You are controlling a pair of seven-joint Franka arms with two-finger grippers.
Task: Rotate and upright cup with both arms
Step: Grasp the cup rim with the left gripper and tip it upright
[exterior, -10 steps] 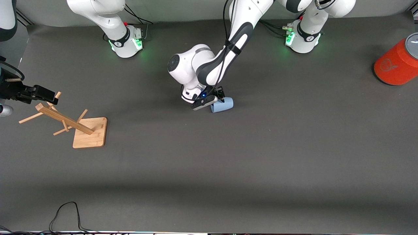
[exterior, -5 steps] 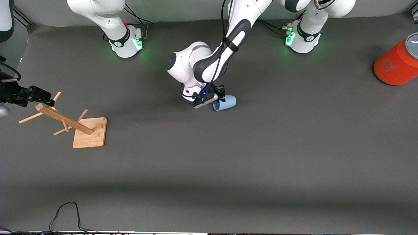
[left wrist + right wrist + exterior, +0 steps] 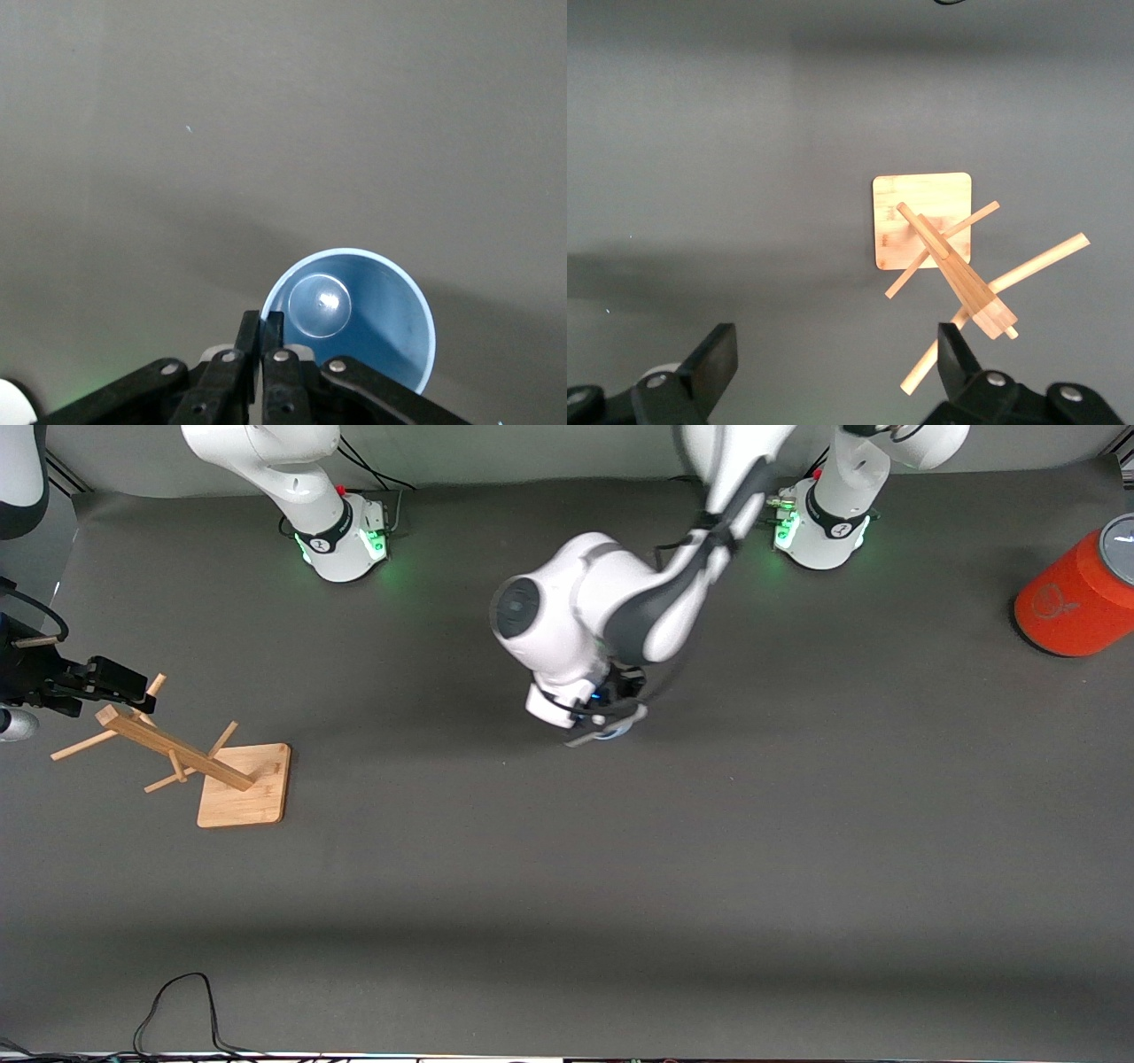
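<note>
Near the middle of the dark grey table (image 3: 797, 850), the left gripper (image 3: 605, 722) is clamped on the rim of a small light-blue cup (image 3: 616, 731). From the front, the left arm's bulky white wrist hides nearly all of the cup; only a sliver of blue shows under the black fingers. The left wrist camera looks straight down into the cup (image 3: 354, 314), its round base visible inside, with the two fingers (image 3: 261, 332) pinched tight together on one section of the wall, one inside and one outside. Whether the cup rests on the table or is lifted clear cannot be told.

At the right arm's end of the table, the right gripper (image 3: 97, 682) waits with its jaws wide apart and empty, held over a wooden mug rack (image 3: 213, 771) standing on a square base. A large orange cylinder (image 3: 1076, 602) sits at the left arm's end, well apart from everything else.

To do this step well, a grip on one thin wall lets the cup swing, so turning should probably be slow. Setting the base flat on the table before letting go would keep it from tipping. Keeping the open mouth reachable would likely help the waiting right gripper assist.
</note>
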